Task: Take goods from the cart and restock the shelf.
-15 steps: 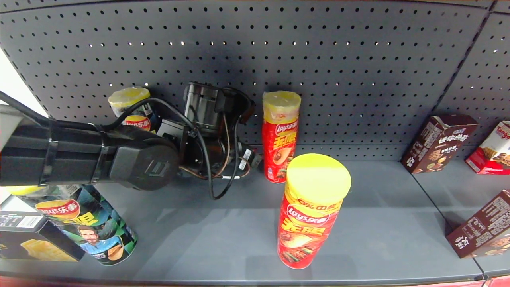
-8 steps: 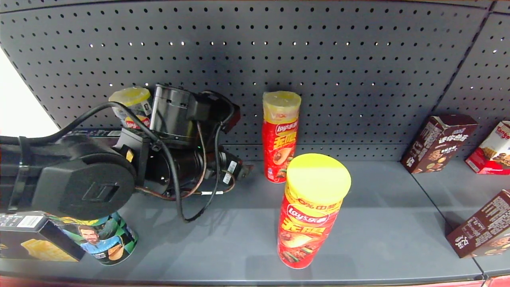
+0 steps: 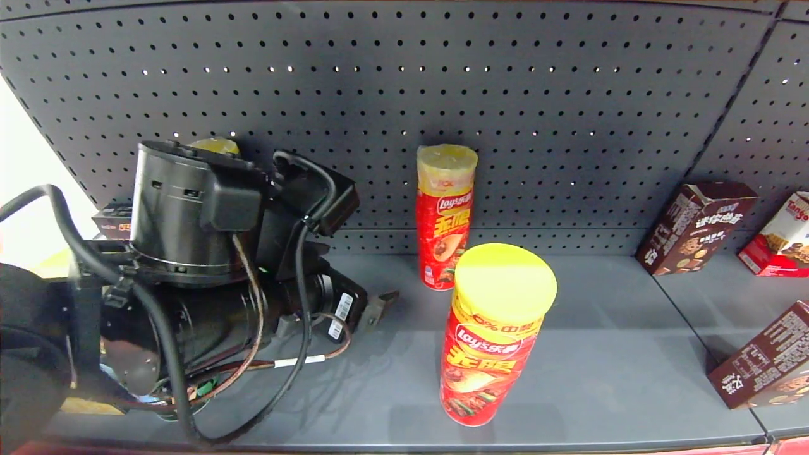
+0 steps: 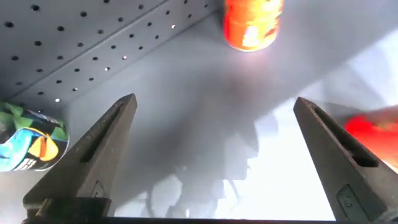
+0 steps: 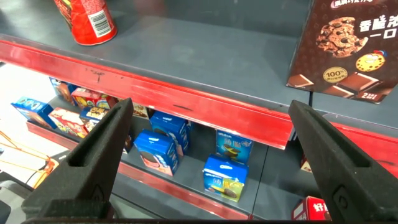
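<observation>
Two red chip cans stood upright on the grey shelf (image 3: 600, 354), long axes vertical and yellow lids up. The front can (image 3: 493, 335) was near the shelf's front edge, and the rear can (image 3: 444, 218) stood just behind it against the pegboard (image 3: 505, 95), the two apart. The yellow lid of a third can (image 3: 215, 145) peeked over the left arm at the back. In the left wrist view a green can (image 4: 28, 140) stood close to the pegboard, off to one side of the arm. The left gripper (image 4: 214, 106) hung low over bare shelf to the left of the red cans, its jaws spread wide with nothing between them and touching no goods. The right gripper (image 5: 210, 107) was likewise spread wide and empty, held in front of the shelf at about the level of its red front strip (image 5: 205, 99). Beneath that strip, blue boxes (image 5: 158, 149) sat on a lower shelf. Further right on the upper shelf, one brown box (image 3: 695, 227) stood upright at the back by the pegboard and another (image 3: 758, 357) stood upright nearer the front. A red-and-white box (image 3: 780, 237) was at the far right edge.
</observation>
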You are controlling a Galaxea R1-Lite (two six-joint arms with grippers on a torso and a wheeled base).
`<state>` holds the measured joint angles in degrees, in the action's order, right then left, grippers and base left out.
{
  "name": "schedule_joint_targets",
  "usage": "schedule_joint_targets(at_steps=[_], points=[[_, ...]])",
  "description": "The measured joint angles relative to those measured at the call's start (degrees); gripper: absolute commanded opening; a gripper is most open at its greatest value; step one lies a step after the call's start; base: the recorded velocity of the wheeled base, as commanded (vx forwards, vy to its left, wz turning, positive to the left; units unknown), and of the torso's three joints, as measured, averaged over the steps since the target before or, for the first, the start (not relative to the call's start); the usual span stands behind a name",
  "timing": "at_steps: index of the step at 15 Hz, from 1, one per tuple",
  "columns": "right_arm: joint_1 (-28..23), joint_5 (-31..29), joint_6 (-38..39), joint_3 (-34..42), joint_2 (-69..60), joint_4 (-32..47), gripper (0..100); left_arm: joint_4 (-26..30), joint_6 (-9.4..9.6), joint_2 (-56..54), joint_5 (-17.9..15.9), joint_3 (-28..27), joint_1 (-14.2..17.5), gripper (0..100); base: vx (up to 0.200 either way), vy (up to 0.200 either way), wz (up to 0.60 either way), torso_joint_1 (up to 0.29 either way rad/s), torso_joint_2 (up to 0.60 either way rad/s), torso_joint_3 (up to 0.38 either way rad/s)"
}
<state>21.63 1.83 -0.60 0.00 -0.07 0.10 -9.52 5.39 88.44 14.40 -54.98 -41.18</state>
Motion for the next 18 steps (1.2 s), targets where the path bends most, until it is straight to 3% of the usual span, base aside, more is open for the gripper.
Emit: schedule_joint_targets(at_steps=[5, 8, 9, 18], points=[[0.0, 0.0, 0.0, 0.0, 0.0, 0.0, 100, -0.6, -0.30, -6.0, -0.2, 3.2, -3.8, 100, 0.000, 0.000, 0.00, 0.000, 0.00, 0.000], [0.0, 0.0, 0.0, 0.0, 0.0, 0.0, 100, -3.9, -4.17, -10.1, -0.7, 6.3, -8.5, 100, 0.000, 0.000, 0.00, 0.000, 0.00, 0.000], [0.0, 0.0, 0.0, 0.0, 0.0, 0.0, 100, -4.7, -4.57, -11.7, -0.9, 8.1, -9.6, 100, 0.000, 0.000, 0.00, 0.000, 0.00, 0.000], [0.0, 0.0, 0.0, 0.0, 0.0, 0.0, 100, -5.7, -5.07, -33.1, -0.9, 26.6, -21.1, 100, 0.000, 0.000, 0.00, 0.000, 0.00, 0.000]])
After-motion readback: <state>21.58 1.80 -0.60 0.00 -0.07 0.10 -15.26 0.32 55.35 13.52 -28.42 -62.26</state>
